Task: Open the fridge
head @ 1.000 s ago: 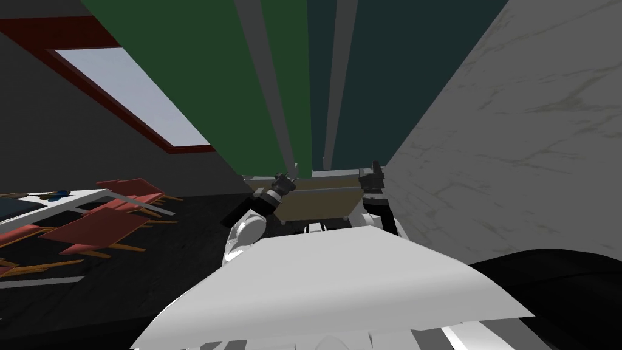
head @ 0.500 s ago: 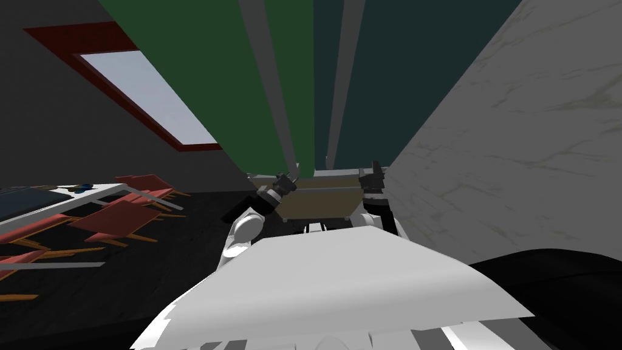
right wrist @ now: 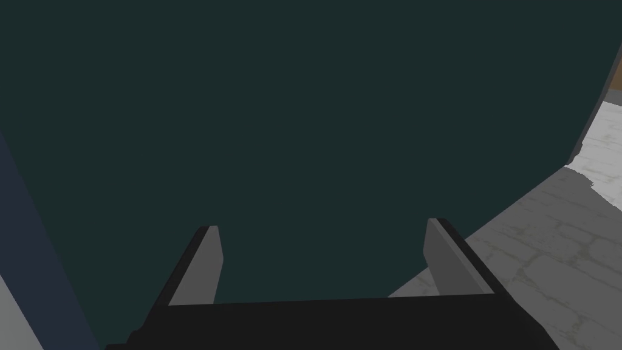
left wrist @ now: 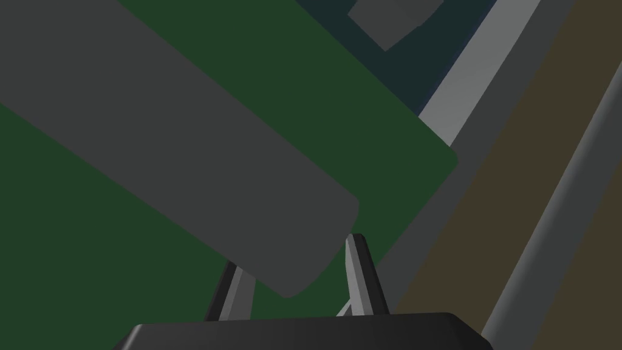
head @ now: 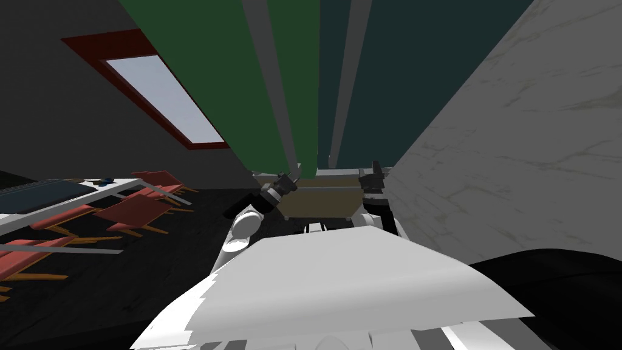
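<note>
**Fridge [head: 304,73]: draw the green door out on its arc, not straight back**

The fridge stands right in front of you, filling the upper middle of the head view, with its green door [left wrist: 91,255] on your left side. The grey bar handle [left wrist: 182,152] runs down that door, and its rounded lower end sits inside your left gripper [left wrist: 296,252]. The fingers [left wrist: 359,267] are drawn in narrow and appear to press the bar's two sides, so you seem to have hold of it. Whether the door has come off its seal cannot be told from here.

Pull steadily and let the wrist turn with the door as it swings. A straight tug would likely slide the thin blades off the bar's end, since the grip is close to the tip. Keep the bar deep between the blades.

Your right gripper [right wrist: 322,228] hangs wide open, facing the dark teal door [right wrist: 304,121] and holding nothing. Below both doors lies a brown drawer [head: 319,203]. A marbled wall [head: 516,152] is close on your right and red chairs [head: 133,209] are well off to your left.
</note>
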{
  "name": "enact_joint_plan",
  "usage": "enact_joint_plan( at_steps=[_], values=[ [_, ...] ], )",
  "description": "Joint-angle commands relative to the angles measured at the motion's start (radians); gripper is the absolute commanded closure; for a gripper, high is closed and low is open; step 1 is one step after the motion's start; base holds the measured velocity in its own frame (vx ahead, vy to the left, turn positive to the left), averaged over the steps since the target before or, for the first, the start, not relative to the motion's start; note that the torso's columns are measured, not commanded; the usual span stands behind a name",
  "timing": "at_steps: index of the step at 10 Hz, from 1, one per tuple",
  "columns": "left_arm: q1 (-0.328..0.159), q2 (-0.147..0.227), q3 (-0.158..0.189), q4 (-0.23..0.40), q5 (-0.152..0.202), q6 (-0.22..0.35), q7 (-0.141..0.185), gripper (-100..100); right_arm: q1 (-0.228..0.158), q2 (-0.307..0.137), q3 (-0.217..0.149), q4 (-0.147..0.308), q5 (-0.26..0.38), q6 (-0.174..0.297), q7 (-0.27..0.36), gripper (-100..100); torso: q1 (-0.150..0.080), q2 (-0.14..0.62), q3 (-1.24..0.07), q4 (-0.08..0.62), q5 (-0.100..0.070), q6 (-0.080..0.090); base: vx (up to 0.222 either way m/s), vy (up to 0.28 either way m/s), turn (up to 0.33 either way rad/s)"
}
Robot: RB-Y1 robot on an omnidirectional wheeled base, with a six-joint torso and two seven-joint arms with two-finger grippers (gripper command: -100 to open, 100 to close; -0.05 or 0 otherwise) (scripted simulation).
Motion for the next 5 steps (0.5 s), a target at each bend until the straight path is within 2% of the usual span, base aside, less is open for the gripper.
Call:
enact_joint_plan(
  at_steps=[1, 2, 3, 5],
  values=[
    [0.003, 0.013, -0.012, 0.002, 0.066, 0.006, -0.006, 100, 0.000, 0.000, 0.000, 0.000, 0.000, 0.000, 0.000, 0, -0.002, -0.001, -0.001, 0.000, -0.001, 0.000, 0.000, 0.000, 0.000],
    [-0.033, 0.057, -0.007, 0.034, 0.095, -0.005, -0.048, 100, 0.000, 0.000, 0.000, 0.000, 0.000, 0.000, 0.000, 0, -0.004, 0.000, 0.000, 0.001, -0.002, 0.000, -0.025, 0.011, 0.177],
    [-0.033, 0.085, -0.007, 0.034, 0.129, -0.005, -0.048, 100, 0.000, 0.000, 0.000, 0.000, 0.000, 0.000, 0.000, 0, 0.000, 0.001, 0.000, 0.000, 0.000, -0.003, -0.041, 0.004, 0.140],
    [-0.033, 0.085, -0.007, 0.034, 0.185, -0.005, -0.048, 100, 0.000, 0.000, 0.000, 0.000, 0.000, 0.000, 0.000, 0, 0.003, 0.001, 0.001, 0.000, 0.001, -0.002, -0.020, 0.004, 0.006]
  ],
)
